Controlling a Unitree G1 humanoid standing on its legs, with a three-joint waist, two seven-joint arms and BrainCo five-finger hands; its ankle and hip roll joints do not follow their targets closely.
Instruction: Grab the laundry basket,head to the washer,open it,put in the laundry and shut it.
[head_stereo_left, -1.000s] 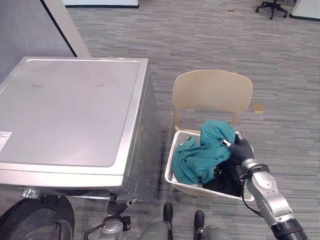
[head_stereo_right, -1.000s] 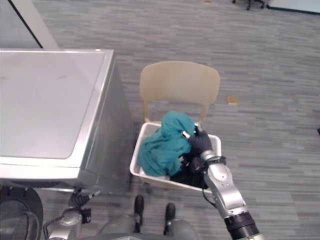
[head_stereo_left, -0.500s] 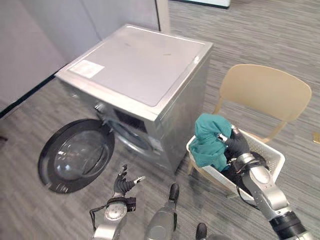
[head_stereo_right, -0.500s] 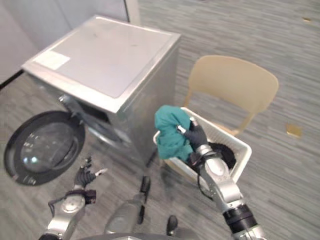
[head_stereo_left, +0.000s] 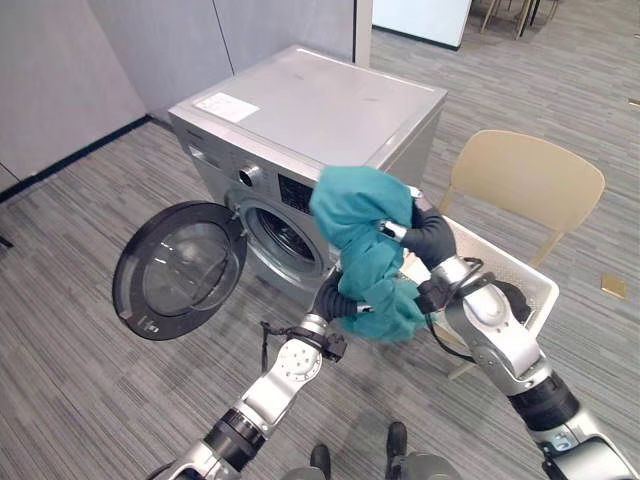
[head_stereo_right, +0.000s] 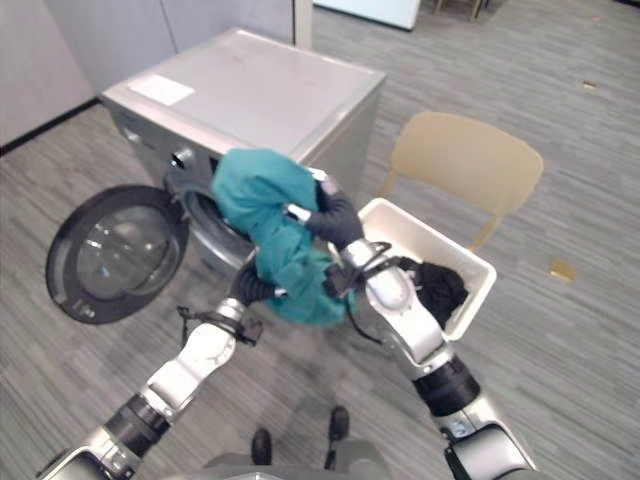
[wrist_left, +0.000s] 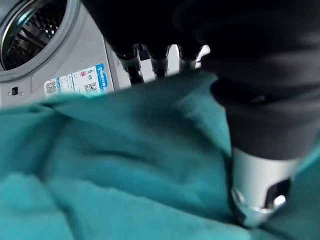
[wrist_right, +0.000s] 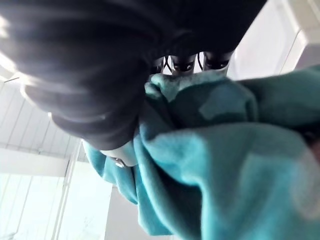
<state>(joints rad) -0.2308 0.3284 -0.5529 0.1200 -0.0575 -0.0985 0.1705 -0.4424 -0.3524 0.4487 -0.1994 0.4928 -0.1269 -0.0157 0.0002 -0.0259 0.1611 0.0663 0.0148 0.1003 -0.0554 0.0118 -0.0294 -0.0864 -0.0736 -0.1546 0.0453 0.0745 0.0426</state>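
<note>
Laundry here is a teal garment (head_stereo_left: 365, 240) held up in the air between the washer and the basket. Furthest left, the washer's round door (head_stereo_left: 178, 270) hangs wide open, and the silver washer (head_stereo_left: 310, 110) stands behind it with its drum mouth exposed. Next, the left hand (head_stereo_left: 331, 299) is pressed into the cloth's lower folds, fingers partly hidden, so I cannot tell their state. The right hand (head_stereo_left: 425, 238) has its fingers curled round the cloth's upper part. A white laundry basket (head_stereo_left: 528, 281) with dark clothes sits on a tan chair (head_stereo_left: 527, 180).
</note>
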